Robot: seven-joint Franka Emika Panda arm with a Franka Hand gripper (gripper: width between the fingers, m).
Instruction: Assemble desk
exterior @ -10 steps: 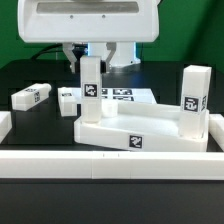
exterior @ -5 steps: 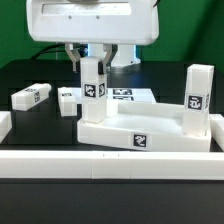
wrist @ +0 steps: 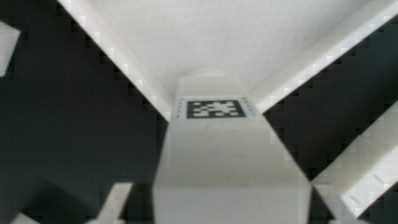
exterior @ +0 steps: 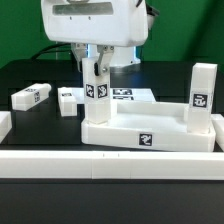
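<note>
**Four legs, one top: pincer clamped on a leg at the desk's corner**

One desk top (exterior: 150, 138) lies on the black surface (exterior: 40, 128), with a tag on the wall facing the exterior camera. There are four legs.

The held leg (exterior: 97, 98) stands close to upright at the top's corner on the exterior view's left. The frames do not show whether it sits fully in its socket. The pincer (exterior: 96, 58) is clamped on its upper end, one finger on each side. The wrist view looks down this held leg (wrist: 217, 165), which carries a tag, with the desk top (wrist: 214, 40) pale beyond it.

The standing leg (exterior: 203, 98) is upright at the corner on the exterior view's right, well apart from the pincer.

Two more legs lie flat on the surface toward the exterior view's left. The outer loose leg (exterior: 32, 96) and the inner loose leg (exterior: 67, 101) are apart from each other and from the top.

One marker board (exterior: 128, 93) lies flat behind the top. One white rail (exterior: 100, 166) runs along the front, just before the top's near wall.

The rim between the two upright legs is open. A stretch of dark surface also shows between the loose legs and the rail.
</note>
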